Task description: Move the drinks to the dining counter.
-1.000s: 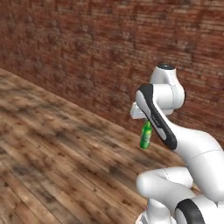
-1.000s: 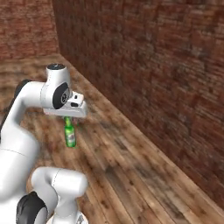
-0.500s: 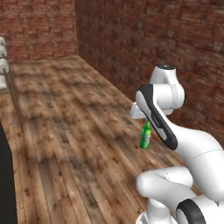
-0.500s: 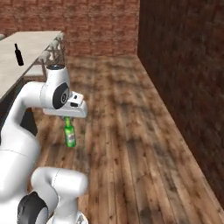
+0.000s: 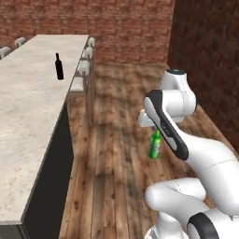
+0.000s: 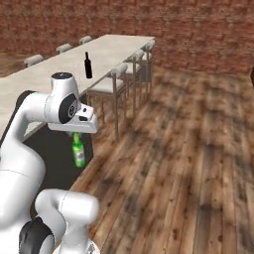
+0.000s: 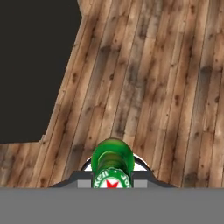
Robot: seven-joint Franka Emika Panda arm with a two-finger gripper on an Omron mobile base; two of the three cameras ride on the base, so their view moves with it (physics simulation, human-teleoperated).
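Observation:
A small green glass bottle (image 5: 155, 145) hangs upright over the wooden floor, and my gripper (image 6: 77, 134) is shut on its neck. From the right it is the green bottle (image 6: 78, 151) just under the white hand. The hand view looks straight down on the bottle's neck label and body (image 7: 112, 164). The dining counter (image 5: 28, 102) runs along the left, long and beige-speckled. A tall black wine bottle (image 5: 59, 66) stands upright on it, far from the gripper. The right base view has the counter (image 6: 54, 74) and the wine bottle (image 6: 88, 65) beyond the arm.
Pale grey stools (image 5: 84, 67) line the counter's near side, also seen as stools (image 6: 111, 84) on thin legs. A dark cabinet face (image 5: 51, 186) sits under the counter end. Brick walls (image 5: 200, 56) close the room at the back and right. Wooden floor (image 6: 188, 149) stretches between.
The whole picture has swung: the base has turned from facing the brick wall to facing the counter and stools. The green bottle stays in the gripper, held as before.

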